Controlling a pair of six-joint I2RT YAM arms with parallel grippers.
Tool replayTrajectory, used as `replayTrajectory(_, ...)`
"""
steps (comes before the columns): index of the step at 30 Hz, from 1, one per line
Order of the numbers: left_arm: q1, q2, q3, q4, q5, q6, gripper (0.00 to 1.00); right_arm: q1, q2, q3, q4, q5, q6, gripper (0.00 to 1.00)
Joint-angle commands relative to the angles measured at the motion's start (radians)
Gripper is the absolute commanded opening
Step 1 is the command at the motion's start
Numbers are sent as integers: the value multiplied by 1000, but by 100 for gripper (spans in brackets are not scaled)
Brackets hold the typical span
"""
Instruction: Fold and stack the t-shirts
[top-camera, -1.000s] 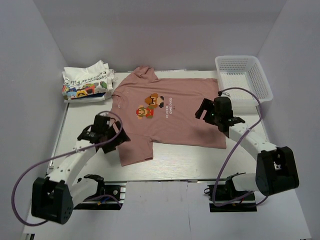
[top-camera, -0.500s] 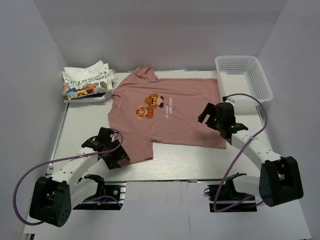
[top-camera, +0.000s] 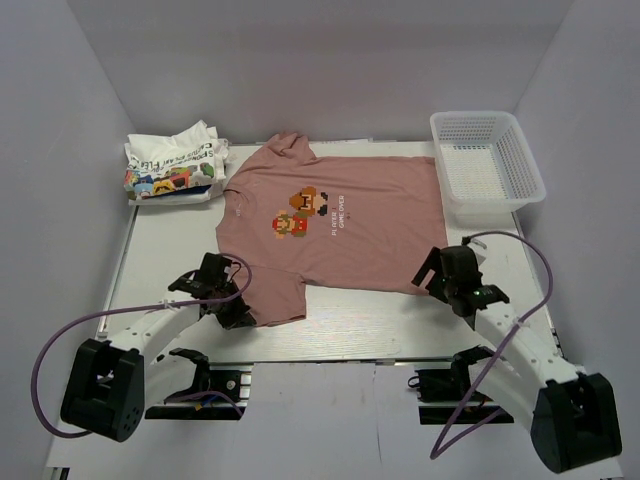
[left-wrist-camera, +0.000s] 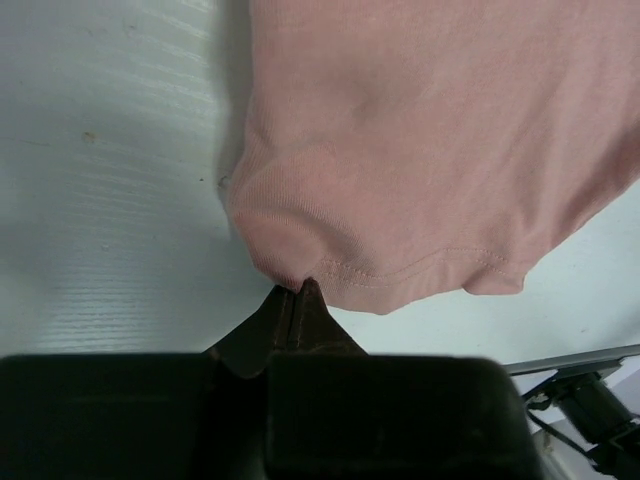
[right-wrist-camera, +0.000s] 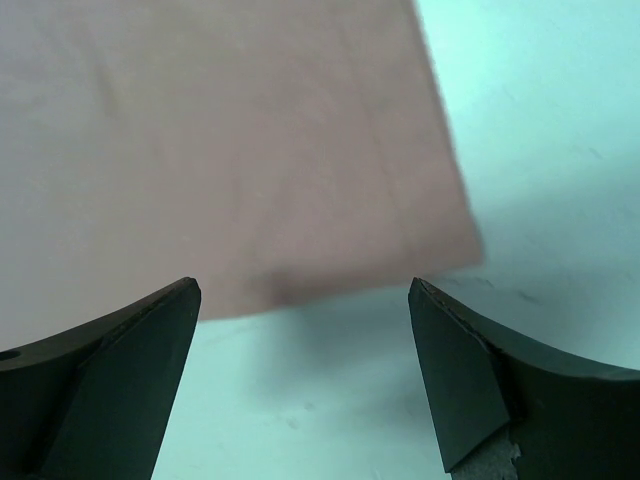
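Top external:
- pink t-shirt (top-camera: 370, 230) is spread flat mid-table (top-camera: 380, 320), print side up, pixel print (top-camera: 298, 216) and white text showing, collar toward the left.
- white t-shirt (top-camera: 175, 165) sits bunched or folded at the far-left corner, just beside the pink one's far sleeve. I can't tell if they touch.
- white mesh basket (top-camera: 487, 118) is at the far-right, just off the pink shirt's hem side.
- left gripper (top-camera: 240, 310) is low at the near sleeve, right on its near-left corner.
- right gripper (top-camera: 437, 280) is low at the near-right hem corner. Finger state of either isn't readable from here.

Left wrist:
- fingers (left-wrist-camera: 285, 315) are pressed together to one narrow point, no gap visible.
- the tips meet exactly at the stitched sleeve hem of the pink shirt. The cloth puckers into a small bulge right above the tips, so it reads as pinching the hem edge.
- the rest of the sleeve fans away up and right, lying on the table. There is bare table to the left of the pinch.

Right wrist:
- fingers (right-wrist-camera: 120, 370) are spread wide, with nothing between the pads.
- the pink shirt's side edge runs across just beyond the tips. Its corner sits ahead of the right-hand finger, just outside the span of the opening.
- the tips are apart from the cloth, with bare table between and under them.
- the view is slightly blurred, so hem stitching isn't resolvable.
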Motion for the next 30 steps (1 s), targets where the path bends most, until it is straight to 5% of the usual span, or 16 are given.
replayTrajectory(1,-4,-15,16,13,-31,62,0,-6,-88,-34,-134,88,81,90)
replayTrajectory(7,-4,-63,45,77,10,101,0,-12,-138,-79,-91,107,99,90)
replayTrajectory(16,-4,-107,65,184,148,182,0,-21,80,-52,13,120,98,90)
replayTrajectory(19,-4,-107,79,238,194,194,0,-23,135,-29,32,117,102,75)
replayTrajectory(23,-4,-107,128,292,194,194,0,-21,142,-8,44,118,87,16)
replayTrajectory(24,-4,-97,128,312,194,194,0,-21,142,-3,42,120,84,9)
replayTrajectory(26,-4,-78,137,358,205,185,0,-21,120,15,39,115,64,1)
replayTrajectory(30,17,-5,223,441,186,185,0,-20,117,72,-14,98,17,0)
